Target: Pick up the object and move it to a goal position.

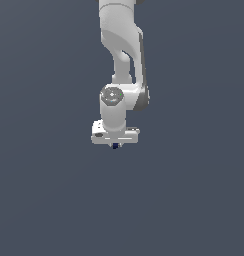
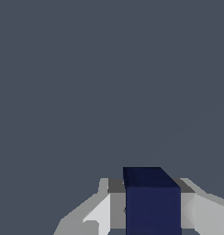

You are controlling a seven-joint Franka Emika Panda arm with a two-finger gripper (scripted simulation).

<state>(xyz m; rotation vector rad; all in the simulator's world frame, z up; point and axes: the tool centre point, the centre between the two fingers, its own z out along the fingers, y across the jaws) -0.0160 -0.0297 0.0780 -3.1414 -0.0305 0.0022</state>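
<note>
Exterior view: the white Panda arm (image 1: 121,50) comes down from the top edge of the frame, roughly centred. The wrist joint with its round grey cap (image 1: 112,95) faces the camera, and the flat white hand body (image 1: 115,134) sits square below it. The gripper (image 1: 115,145) points down, its fingers barely visible under the hand. A speck of dark navy, the cube (image 1: 115,146), shows just under the lower edge of the hand, about at its middle. Everything around it is uniform grey-blue background (image 1: 194,200) with no visible edge, corner or shadow, so whether the cube is resting on a surface or lifted cannot be told from here. Finger spacing is also too small to read in this view.

Wrist view: the cube (image 2: 153,206) fills the lower centre of the frame, with its dark top face and lighter navy front face both visible, plain and unmarked. Pale grey fingers (image 2: 102,213) sit on either side, tight against the cube's side faces with no gap showing. The gripper (image 2: 153,215) is clamped on the cube, which sits upright and square between the pads. Beyond it there is only flat grey-blue background (image 2: 86,69).
</note>
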